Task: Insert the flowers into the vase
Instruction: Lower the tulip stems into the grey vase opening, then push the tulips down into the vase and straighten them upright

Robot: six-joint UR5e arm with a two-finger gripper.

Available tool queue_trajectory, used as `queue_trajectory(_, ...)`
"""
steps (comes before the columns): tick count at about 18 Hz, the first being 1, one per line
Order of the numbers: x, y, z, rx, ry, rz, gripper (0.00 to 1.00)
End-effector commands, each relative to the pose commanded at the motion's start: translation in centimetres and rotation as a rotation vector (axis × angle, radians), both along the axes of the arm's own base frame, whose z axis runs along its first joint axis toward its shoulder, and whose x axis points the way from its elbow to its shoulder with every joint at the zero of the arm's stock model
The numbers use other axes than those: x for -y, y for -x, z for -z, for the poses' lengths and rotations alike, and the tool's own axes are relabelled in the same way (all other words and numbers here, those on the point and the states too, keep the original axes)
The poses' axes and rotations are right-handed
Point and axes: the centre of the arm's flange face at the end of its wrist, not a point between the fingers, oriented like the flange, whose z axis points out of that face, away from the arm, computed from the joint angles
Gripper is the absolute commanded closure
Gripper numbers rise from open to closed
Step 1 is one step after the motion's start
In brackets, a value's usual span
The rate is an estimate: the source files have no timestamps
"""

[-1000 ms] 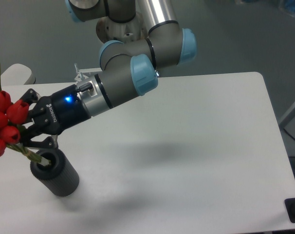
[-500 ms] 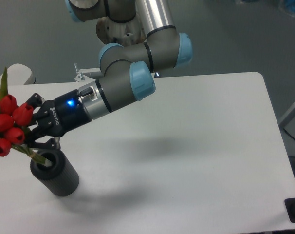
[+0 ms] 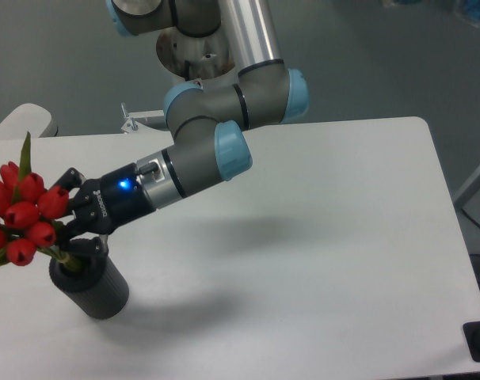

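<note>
Down at the table's (image 3: 343, 237) eight o'clock corner the gripper (image 3: 70, 229) has its fingers pinched on the stems of the flowers (image 3: 22, 218), red buds leaning out toward nine o'clock while the stem ends dip into the mouth of the upright vase (image 3: 93, 285).

Matt dark vase (image 3: 93, 286); smooth white table (image 3: 319, 237).

Flowers (image 3: 22, 218): red tulip bunch, green stems, tilted left, stem ends down inside my vase's mouth. Vase (image 3: 93, 285): short dark grey cylinder, standing upright on the counter's front left.
</note>
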Motion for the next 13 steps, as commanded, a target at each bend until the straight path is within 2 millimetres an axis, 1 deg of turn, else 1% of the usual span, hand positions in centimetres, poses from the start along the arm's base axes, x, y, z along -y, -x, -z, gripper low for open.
queue_trajectory(1,0.1,0.1,0.1,-0.001,0.001,-0.003,0.66)
queue_trajectory(5,0.1,0.7,2.3,-0.001,0.006,-0.003,0.66)
queue_trajectory(10,0.1,1.3,4.0,0.012,0.021,-0.008,0.65)
queue_trajectory(12,0.1,1.3,4.5,0.013,0.023,-0.007,0.62)
queue_trajectory(13,0.2,1.2,4.6,0.016,0.026,-0.007,0.58)
